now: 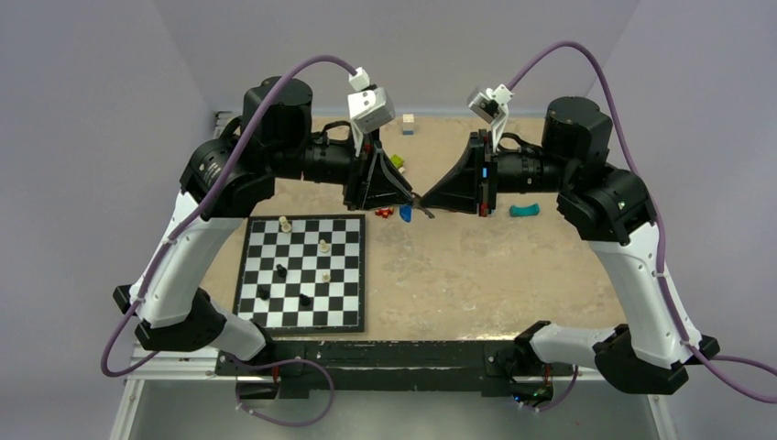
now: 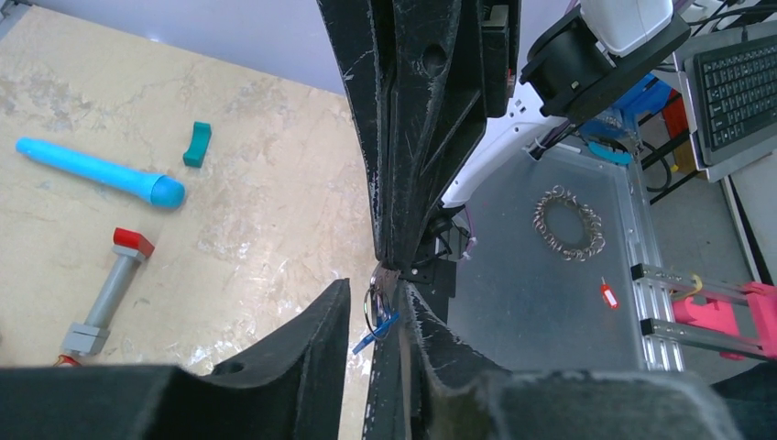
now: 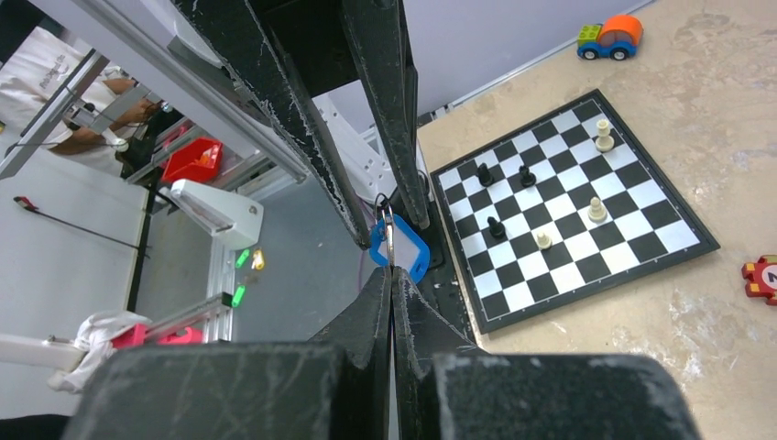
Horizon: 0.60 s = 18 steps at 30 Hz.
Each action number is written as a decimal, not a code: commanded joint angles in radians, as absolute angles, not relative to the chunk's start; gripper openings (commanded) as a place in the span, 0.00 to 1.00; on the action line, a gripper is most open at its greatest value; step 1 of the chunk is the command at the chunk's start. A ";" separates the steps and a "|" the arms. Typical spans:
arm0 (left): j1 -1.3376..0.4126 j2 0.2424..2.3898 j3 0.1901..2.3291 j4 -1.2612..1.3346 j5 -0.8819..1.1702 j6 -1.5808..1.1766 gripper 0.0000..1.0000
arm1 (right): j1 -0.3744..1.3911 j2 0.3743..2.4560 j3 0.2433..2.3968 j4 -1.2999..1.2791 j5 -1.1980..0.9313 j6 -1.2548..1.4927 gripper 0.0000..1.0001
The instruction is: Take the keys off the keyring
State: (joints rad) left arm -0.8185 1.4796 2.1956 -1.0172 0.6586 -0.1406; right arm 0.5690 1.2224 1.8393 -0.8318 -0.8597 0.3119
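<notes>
The keyring hangs in the air between my two grippers, above the sandy table. Its blue tag (image 3: 403, 249) with a pale centre shows in the right wrist view. In the left wrist view the thin metal ring (image 2: 374, 307) and the tag (image 2: 377, 332) hang edge-on. My right gripper (image 3: 392, 275) is shut on a thin silvery key (image 2: 389, 275) that carries the ring. My left gripper (image 2: 377, 291) is open, with one finger on each side of the ring and no clear contact. In the top view the left gripper (image 1: 414, 198) and right gripper (image 1: 431, 209) meet tip to tip, with the tag (image 1: 405, 212) below them.
A chessboard (image 1: 302, 316) with several pieces lies at the front left. A light-blue cylinder (image 2: 96, 170), a teal piece (image 1: 524, 210), a grey bar with a red end (image 2: 108, 298), a red puzzle piece (image 1: 385, 213) and a toy car (image 3: 609, 37) lie on the table.
</notes>
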 commanded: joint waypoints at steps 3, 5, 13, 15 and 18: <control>-0.815 1.480 2.227 -1.006 0.671 -0.158 0.20 | 0.572 1.204 1.839 -0.786 -0.882 0.287 0.00; -0.815 1.478 2.226 -1.011 0.669 -0.159 0.10 | 0.572 1.205 1.838 -0.784 -0.882 0.287 0.00; -0.815 1.461 2.211 -0.985 0.665 -0.183 0.00 | 0.572 1.199 1.816 -0.753 -0.880 0.308 0.00; -0.815 1.450 2.188 -0.947 0.671 -0.203 0.00 | 0.573 1.199 1.810 -0.736 -0.880 0.325 0.15; -0.815 1.432 2.160 -0.901 0.671 -0.237 0.00 | 0.573 1.186 1.796 -0.690 -0.875 0.354 0.47</control>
